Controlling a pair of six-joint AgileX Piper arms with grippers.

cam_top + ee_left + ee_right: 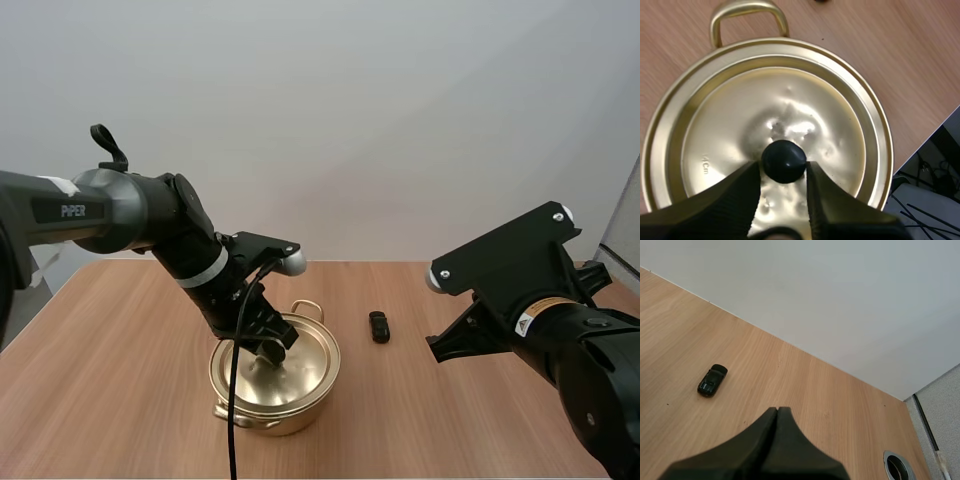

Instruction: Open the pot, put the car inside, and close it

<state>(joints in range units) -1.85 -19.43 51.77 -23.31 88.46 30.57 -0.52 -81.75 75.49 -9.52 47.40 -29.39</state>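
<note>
- The wooden table [120, 380] carries everything, and both arms reach over it.
- The right arm stays at the right side of the table, well apart from the pot. The right gripper [777, 412] is clenched on nothing: its two fingers lie together as one dark wedge above bare wood.
- The left arm leans down over the pot from the left side.
- The golden pot [272, 420] stands left of the table's middle, with one loop handle [747, 15] toward the far side.
- The lid [830, 100] lies flat on the pot, so the pot is closed. It has small dents around its centre.
- The left gripper [784, 167] is directly over the centre of the lid. Its fingers [740, 190] stand one at each side of the black knob, and the tips touch it, so the jaws are grasping the knob.
- The knob [784, 161] is round and sits in the middle of the lid.
- The car [379, 326], small and dark, lies on the table to the right of the pot, near it but not touching, between the pot and the right arm.
</note>
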